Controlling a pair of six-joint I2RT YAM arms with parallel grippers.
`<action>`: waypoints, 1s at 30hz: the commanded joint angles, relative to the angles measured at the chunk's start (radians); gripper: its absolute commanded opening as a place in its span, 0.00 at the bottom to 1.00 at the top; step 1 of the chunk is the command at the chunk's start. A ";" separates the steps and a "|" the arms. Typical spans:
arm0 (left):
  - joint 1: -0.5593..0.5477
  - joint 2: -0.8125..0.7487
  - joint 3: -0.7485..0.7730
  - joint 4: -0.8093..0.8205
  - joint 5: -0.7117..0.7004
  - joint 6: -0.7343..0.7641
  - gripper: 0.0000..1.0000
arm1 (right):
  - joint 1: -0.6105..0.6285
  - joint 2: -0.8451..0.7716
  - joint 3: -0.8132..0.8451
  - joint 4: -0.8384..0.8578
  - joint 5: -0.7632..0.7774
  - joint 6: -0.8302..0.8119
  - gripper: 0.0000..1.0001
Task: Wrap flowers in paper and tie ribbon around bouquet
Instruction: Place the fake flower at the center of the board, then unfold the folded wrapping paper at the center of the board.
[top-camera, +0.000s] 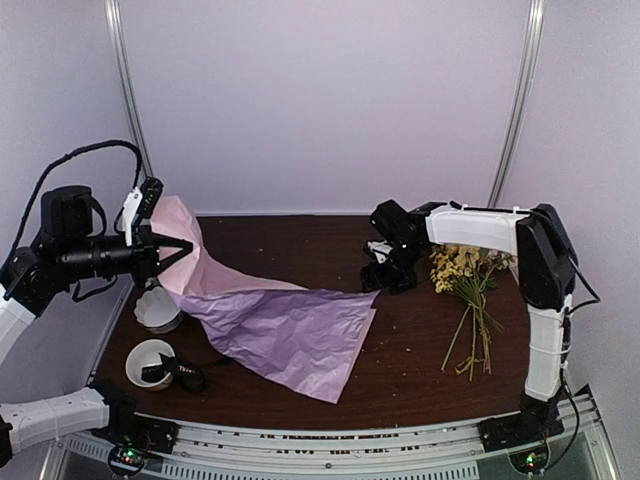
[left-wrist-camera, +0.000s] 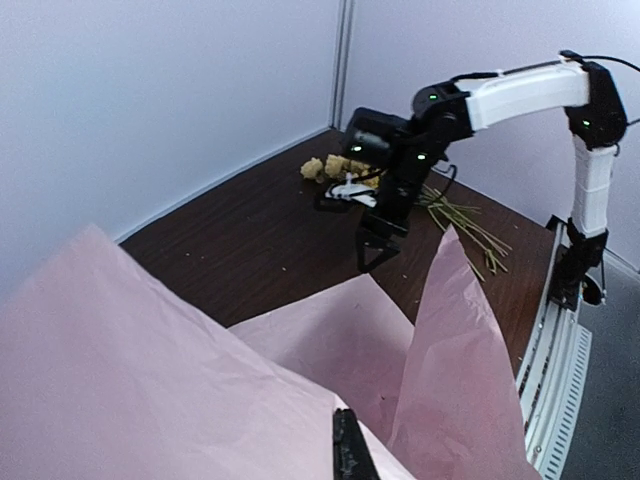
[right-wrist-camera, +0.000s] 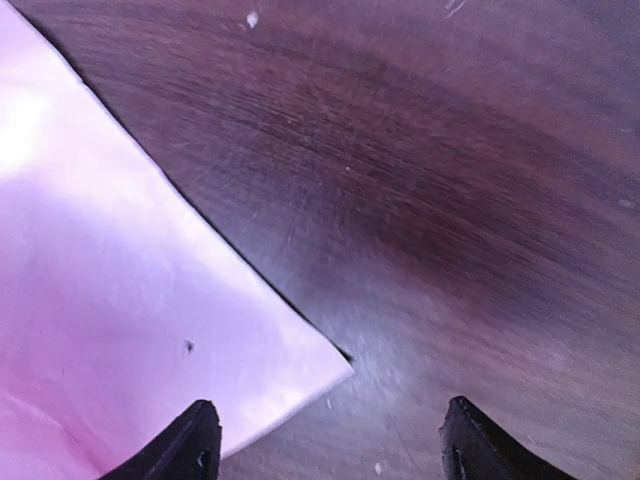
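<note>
Ribbon (top-camera: 165, 373) sits in white bowl (top-camera: 133, 358), trailing out.

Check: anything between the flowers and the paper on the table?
Only the right gripper, open, hanging over the corner of the paper nearest the flowers. Nothing else visible lies on the table between them.

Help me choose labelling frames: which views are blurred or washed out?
Top external: sharp, evenly lit, paper and flowers clear. Left wrist: paper near the lens soft and pale, right gripper beyond sharp. Right wrist: table grain smeared, paper washed out at upper left.
</note>
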 joint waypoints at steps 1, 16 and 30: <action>0.002 -0.070 -0.028 -0.043 0.161 0.121 0.00 | 0.000 0.135 0.125 -0.106 -0.105 -0.054 0.71; 0.002 -0.079 -0.095 -0.040 0.122 0.155 0.00 | 0.006 0.104 -0.088 0.107 -0.464 -0.016 0.65; 0.003 -0.102 -0.098 -0.051 0.105 0.174 0.00 | -0.013 -0.176 -0.318 0.219 -0.230 0.170 0.70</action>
